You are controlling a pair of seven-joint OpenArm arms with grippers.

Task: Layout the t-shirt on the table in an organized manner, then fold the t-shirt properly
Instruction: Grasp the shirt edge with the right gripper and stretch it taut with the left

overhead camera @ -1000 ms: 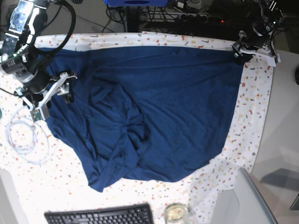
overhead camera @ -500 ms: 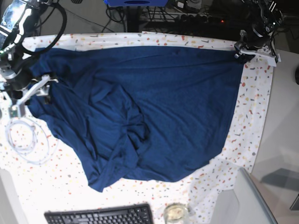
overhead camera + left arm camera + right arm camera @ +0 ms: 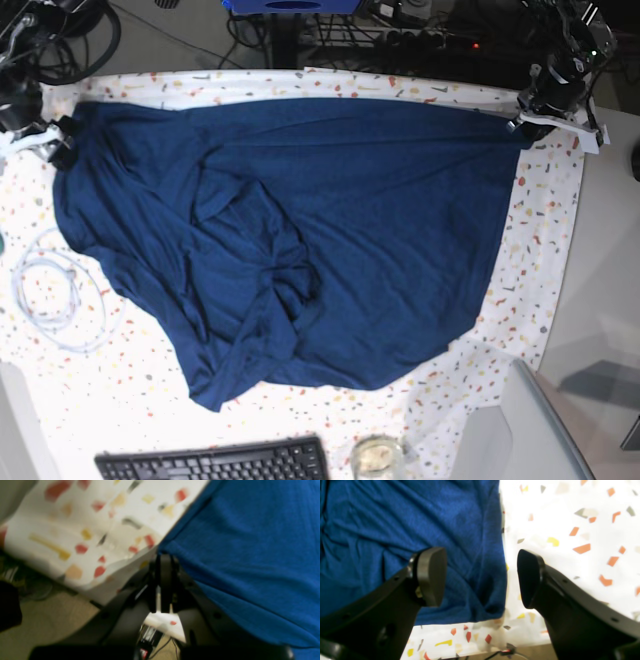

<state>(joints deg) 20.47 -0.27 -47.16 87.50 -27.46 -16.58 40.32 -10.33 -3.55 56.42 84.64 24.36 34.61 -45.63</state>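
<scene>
— Where's the t-shirt (image 3: 330, 220) sitting?

— Spread over most of the worktop (image 3: 545, 260), dark navy on the speckled white cloth. Its top hem runs along the far edge, nearly corner to corner. The middle is not flat, though: there is a bunched twist of folds below the centre, and the lower part tapers to a point toward the near edge, close to the keyboard (image 3: 215, 462).

— And the left end effector (image 3: 162, 562)?

— At the far corner on the side of the plain grey surface. Its jaws are pressed together on the corner of the t-shirt; from its own camera you see the blue hem meeting the fingertips right at the edge of the worktop, with floor below.

— The right one?

— The right end effector (image 3: 480, 577) is at the opposite far corner. Its jaws stand wide apart, with nothing between them. One finger (image 3: 430, 576) hangs over the blue fabric, the other over bare speckled cloth, so the side edge of the t-shirt runs up through the gap. I cannot tell whether the fingers touch the cloth.

— Anything else down there?

— A coiled white cable (image 3: 55, 300) by the side edge beneath the right arm, just beside the fabric, and a small glass jar (image 3: 376, 458) at the near edge next to the keyboard.
</scene>
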